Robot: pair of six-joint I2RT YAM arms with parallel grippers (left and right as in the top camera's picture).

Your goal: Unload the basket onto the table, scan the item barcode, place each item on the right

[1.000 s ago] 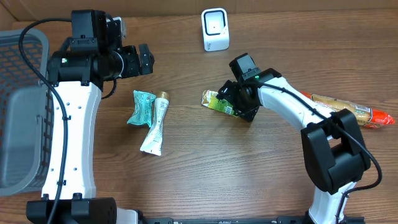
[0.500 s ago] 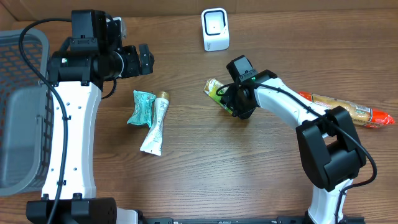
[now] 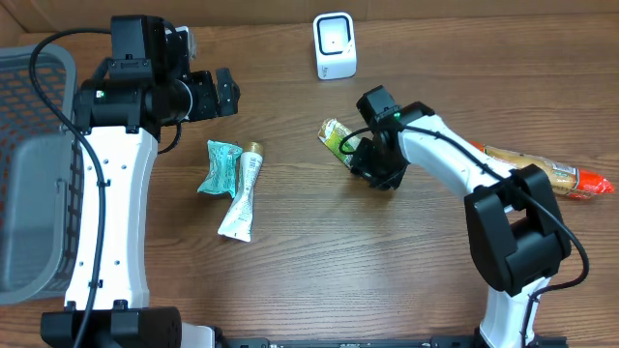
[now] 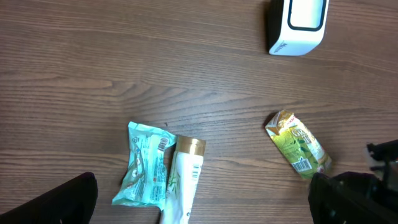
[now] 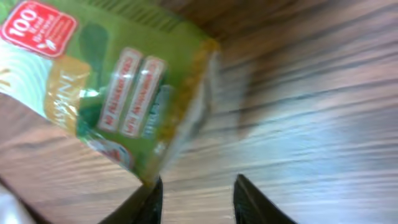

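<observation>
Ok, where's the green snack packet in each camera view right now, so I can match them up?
Overhead: green snack packet right of centre, at the right arm's wrist, below the white scanner.
Left wrist: lower right, scanner above it at the top edge.
Right wrist: fills the upper left, blurred; scanner not in view.
Shared landmark: the wood-grain table.

My overhead camera looks straight down on the whole table [image 3: 319,271]. My left wrist camera hangs high, facing down over the middle of the table, and shares the scanner [image 4: 297,25], green pouch [image 4: 297,151] and tube [image 4: 180,186] with it. My right wrist camera sits very near the pouch, blurred.
</observation>
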